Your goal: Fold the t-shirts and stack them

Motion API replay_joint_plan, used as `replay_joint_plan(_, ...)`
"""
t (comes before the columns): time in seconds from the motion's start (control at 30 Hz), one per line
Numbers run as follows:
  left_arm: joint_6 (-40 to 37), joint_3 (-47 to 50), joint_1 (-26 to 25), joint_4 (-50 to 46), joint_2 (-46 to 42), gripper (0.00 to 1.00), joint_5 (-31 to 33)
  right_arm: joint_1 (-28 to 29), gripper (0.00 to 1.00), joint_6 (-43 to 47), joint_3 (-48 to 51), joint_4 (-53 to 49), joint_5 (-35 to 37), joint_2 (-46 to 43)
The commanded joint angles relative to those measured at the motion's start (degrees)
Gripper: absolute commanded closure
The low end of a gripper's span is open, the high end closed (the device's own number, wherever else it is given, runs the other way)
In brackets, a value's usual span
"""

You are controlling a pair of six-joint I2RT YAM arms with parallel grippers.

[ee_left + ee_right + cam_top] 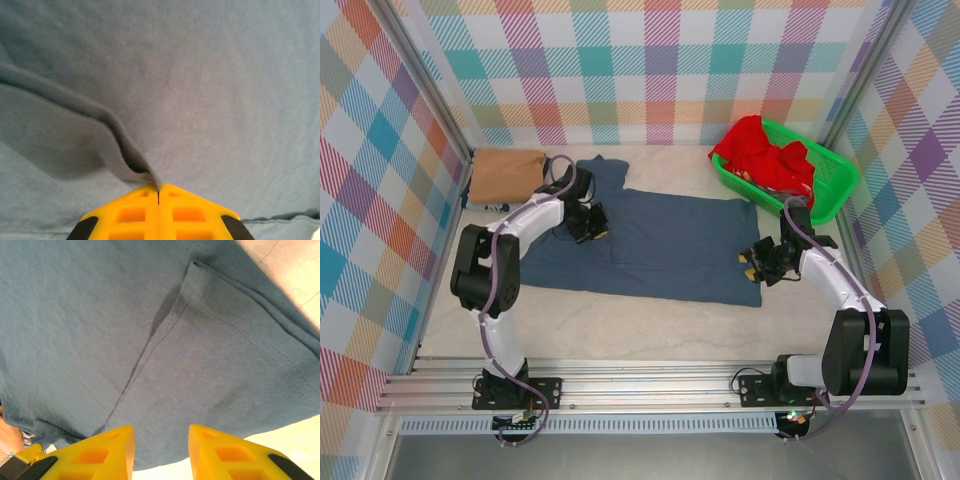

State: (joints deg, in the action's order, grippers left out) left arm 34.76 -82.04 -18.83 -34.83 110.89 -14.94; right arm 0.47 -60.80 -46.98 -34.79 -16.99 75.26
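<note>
A: Lying flat mid-table, the blue shirt (660, 245) spreads between both arms. What has the left gripper (158, 191) got?
B: Its fingers are pressed together on a raised fold of that blue cloth, toward the shirt's left part.
A: And the right gripper (161, 440)?
B: Fingers apart, nothing between them, over the shirt's right edge beside the bottom hem.
A: The other shirts?
B: Tan shirt (505, 175) lies flat at the far left corner, near the blue one's sleeve. Red shirt (765, 155) is heaped in the green basket (842, 188), far right.
</note>
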Motion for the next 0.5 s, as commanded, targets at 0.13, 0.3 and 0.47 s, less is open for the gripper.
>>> replay_joint_plan(0.13,-4.7,-4.6,-1.8,-4.1,2.8,0.95,2.4,0.4,0.66,1.3,0.0,-1.9,-0.4,-1.2)
replay_joint_plan(0.3,-6.3,-7.8,-3.4,-5.0,5.2,0.98,1.7,0.4,0.67,1.3,0.3,-1.8,-0.3,-1.0)
replay_joint_plan(0.47,-7.2,-8.4,-4.4,-5.4,6.6,0.99,1.8,0.3,0.67,1.3,0.0,-1.7,-0.2,-0.8)
